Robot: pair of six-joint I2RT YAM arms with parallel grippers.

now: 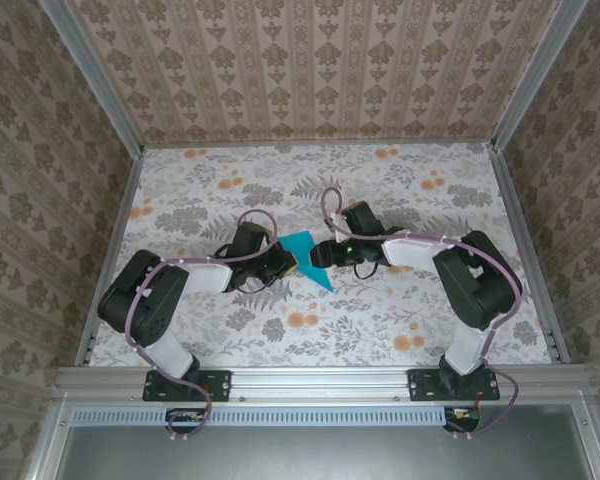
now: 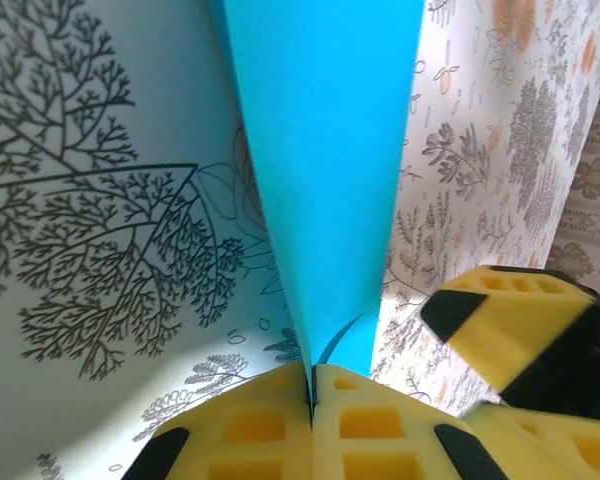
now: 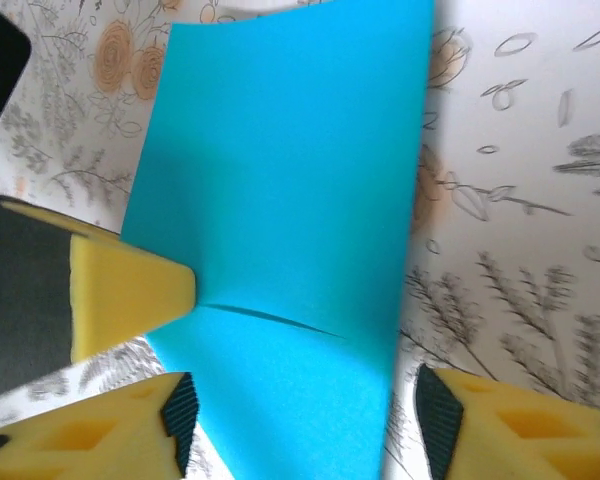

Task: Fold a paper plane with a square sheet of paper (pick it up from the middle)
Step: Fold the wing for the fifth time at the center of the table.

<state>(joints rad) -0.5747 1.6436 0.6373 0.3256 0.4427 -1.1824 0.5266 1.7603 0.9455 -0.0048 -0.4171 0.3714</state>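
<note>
The floral-patterned bench [image 1: 400, 330] carries the whole job at its middle, where the black left arm [image 1: 170, 290] and black right arm [image 1: 460, 270] meet over the thin teal-blue square sheet of paper [image 1: 308, 258]. The sheet stands bent between them, one corner pointing toward the near edge. The left jaws are pressed fully together on the sheet's folded edge [image 2: 320, 150]. The right jaws stand wide apart with the sheet [image 3: 280, 180] lying between them, gripping nothing. The risk, as I judge it, is that one pinch at an edge carries all the paper, so it may sag, twist or slide out. If the right jaws close off the fold line, they could crumple the sheet or press a stray crease. The yellow pads of the two arms also sit near each other and could knock together. Counted: one bench, two arms, one sheet, two pairs of jaws.
</note>
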